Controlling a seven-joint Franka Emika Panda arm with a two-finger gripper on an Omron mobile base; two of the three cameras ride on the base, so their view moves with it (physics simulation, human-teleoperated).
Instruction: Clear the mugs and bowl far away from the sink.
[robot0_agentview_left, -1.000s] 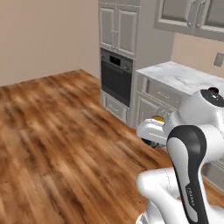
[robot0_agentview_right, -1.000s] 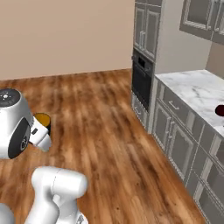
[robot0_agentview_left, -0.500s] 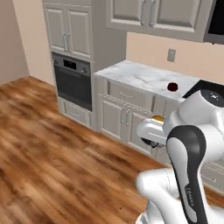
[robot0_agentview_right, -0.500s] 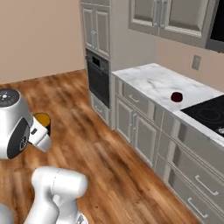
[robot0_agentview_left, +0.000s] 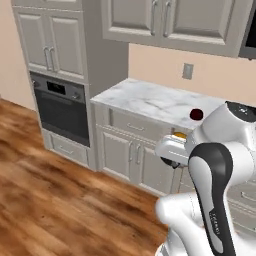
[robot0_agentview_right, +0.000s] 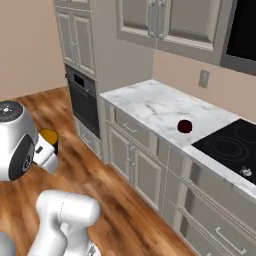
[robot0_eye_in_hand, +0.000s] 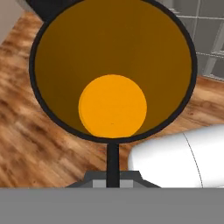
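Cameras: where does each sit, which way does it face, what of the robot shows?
Left base view: behind the arm on its left, facing the marble counter and oven; arm at lower right.
Right base view: behind on its right, facing the same counter, plus the cooktop; arm at lower left.
Hand view: on the hand, looking into the black mug it grips, floor beyond.
Both base views share the dark red mug.

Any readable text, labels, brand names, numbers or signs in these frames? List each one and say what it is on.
None can be read.
Oven: its control panel shows small light marks, too blurred to read.
Black mug: no print on the rim or the orange-yellow inside.
Dark red mug: plain.
Cabinet doors, marble counter, wall outlet and cooktop: no lettering.
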